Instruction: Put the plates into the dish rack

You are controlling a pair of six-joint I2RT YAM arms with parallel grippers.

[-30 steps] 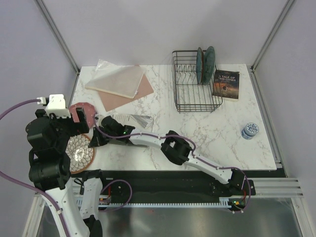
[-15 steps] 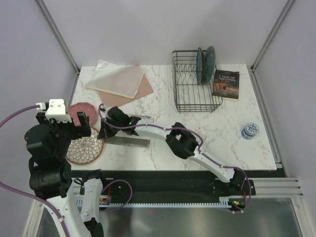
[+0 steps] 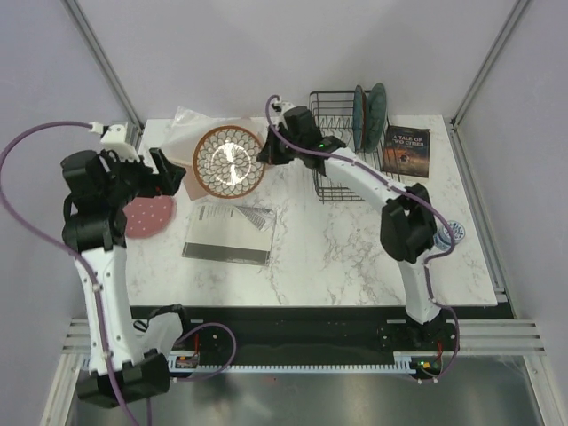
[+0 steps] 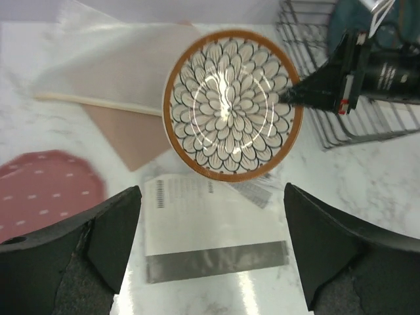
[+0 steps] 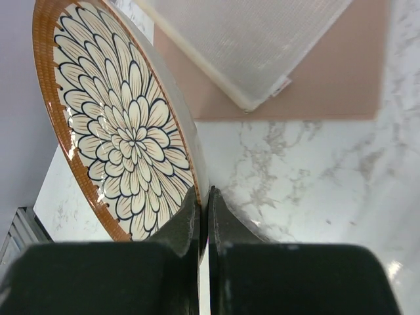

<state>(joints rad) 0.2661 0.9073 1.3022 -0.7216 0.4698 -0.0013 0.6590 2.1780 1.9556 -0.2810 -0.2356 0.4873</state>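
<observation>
the patterned plate [image 3: 228, 161] was whitish, covered in dark-outlined petals that spread from its centre, with an orange-brown rim. it was held off the marble table [image 3: 355, 257], its face turned up toward the top camera. the right claw [image 3: 264, 153] pinched it at the rim, one finger on each face, and the rest of the plate stuck out past the fingertips. below the plate and past those fingertips lay a pinkish-brown sheet [image 5: 315, 72] with a pale translucent pad [image 5: 262, 39] on top.

the right arm stretched from its base up the table's right side, bent at the elbow, then ran toward the far left. the dish rack [image 3: 355, 197] stood just behind this claw's wrist, holding two bluish-green plates [image 3: 376, 108] upright between its tines. a book [image 3: 406, 151] lay beyond the rack.

the left arm rose tall from its base, and its wrist aimed the left claw [image 3: 161, 173] at the patterned plate. its fingers [image 4: 105, 236] were spread wide and held nothing. the reddish-pink speckled plate [image 3: 146, 216] lay flat just below and beside this claw. a grey-and-white leaflet [image 4: 210, 230] lay on the table under the gap between its fingers.
</observation>
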